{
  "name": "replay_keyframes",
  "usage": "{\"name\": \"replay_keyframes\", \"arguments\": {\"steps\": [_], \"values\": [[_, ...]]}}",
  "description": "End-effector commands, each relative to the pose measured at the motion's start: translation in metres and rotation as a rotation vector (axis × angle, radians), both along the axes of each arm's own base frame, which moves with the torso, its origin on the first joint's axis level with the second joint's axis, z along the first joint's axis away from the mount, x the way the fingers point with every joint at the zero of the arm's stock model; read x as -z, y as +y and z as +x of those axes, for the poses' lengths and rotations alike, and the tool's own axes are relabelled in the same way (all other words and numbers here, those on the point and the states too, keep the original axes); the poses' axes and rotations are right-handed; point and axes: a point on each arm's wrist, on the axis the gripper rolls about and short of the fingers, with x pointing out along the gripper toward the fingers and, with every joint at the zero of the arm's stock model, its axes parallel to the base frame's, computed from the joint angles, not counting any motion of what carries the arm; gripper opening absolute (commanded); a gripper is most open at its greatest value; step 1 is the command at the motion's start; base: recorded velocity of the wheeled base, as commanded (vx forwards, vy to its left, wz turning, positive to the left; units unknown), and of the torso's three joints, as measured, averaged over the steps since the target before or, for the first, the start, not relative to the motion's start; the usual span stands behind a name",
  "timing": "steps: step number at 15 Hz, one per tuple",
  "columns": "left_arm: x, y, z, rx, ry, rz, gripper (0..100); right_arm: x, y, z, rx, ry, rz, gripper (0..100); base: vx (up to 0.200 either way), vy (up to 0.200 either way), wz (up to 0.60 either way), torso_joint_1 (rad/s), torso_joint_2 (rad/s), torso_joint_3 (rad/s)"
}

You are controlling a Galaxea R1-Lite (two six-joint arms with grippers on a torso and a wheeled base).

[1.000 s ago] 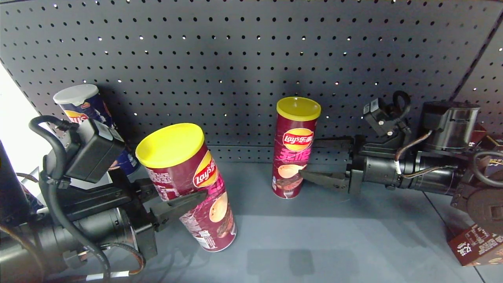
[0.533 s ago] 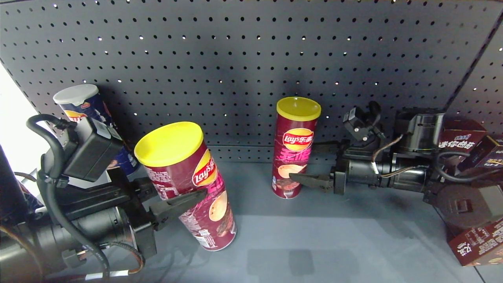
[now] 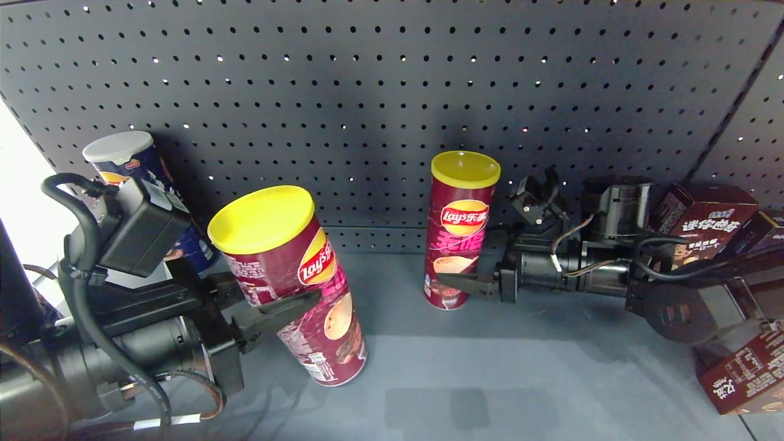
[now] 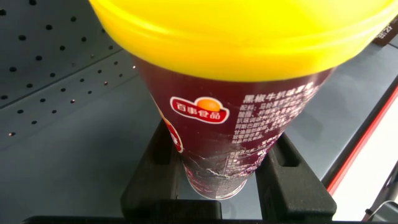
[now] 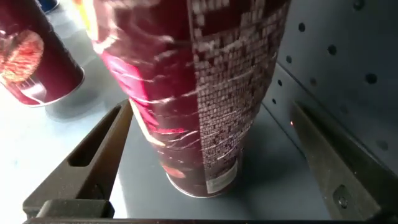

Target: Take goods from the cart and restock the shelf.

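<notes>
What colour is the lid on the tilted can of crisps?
Yellow: the lid of the tilted can shows best in the head view.

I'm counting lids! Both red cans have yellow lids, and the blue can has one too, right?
No. The head view shows the blue can has a pale grey lid. The tilted red can and upright red can have yellow lids.

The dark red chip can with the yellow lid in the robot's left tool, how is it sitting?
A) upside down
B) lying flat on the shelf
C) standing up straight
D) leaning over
D: the dark red cardboard chip can with the yellow plastic lid leans sideways in the left tool, lid up, while the other dark red can stands straight on the grey metal shelf.
</notes>
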Motion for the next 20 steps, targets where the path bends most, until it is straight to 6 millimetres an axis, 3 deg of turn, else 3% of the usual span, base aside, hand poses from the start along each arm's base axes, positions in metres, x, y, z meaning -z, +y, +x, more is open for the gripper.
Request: {"name": "replay_keyframes", "arguments": {"steps": [1,7,8,14,17,20], "values": [[0.001,0.000,0.000,0.000,0.003,0.002,0,0.003,0.003,0.002,-0.004,0.007,-0.004,100,0.000,0.000,0.00,0.000,0.00,0.000],[0.002,-0.001,0.002,-0.001,0.007,0.004,0,0.007,0.014,0.009,-0.022,0.005,-0.002,100,0.000,0.000,0.00,0.000,0.00,0.000],[0.002,-0.001,0.002,-0.001,0.007,0.004,0,0.007,0.014,0.010,-0.025,0.007,-0.002,0,0.000,0.000,0.00,0.000,0.00,0.000],[0.002,-0.001,0.002,-0.001,0.008,0.005,0,0.005,0.023,0.000,-0.021,0.002,-0.006,0,0.000,0.000,0.00,0.000,0.00,0.000],[0.002,0.000,0.001,-0.003,0.008,0.005,0,-0.010,0.029,-0.024,-0.041,-0.024,0.007,0,0.000,0.000,0.00,0.000,0.00,0.000],[0.002,-0.001,0.002,-0.001,0.007,0.006,0,-0.017,0.022,-0.053,-0.038,-0.030,0.004,0,0.000,0.000,0.00,0.000,0.00,0.000]]}}
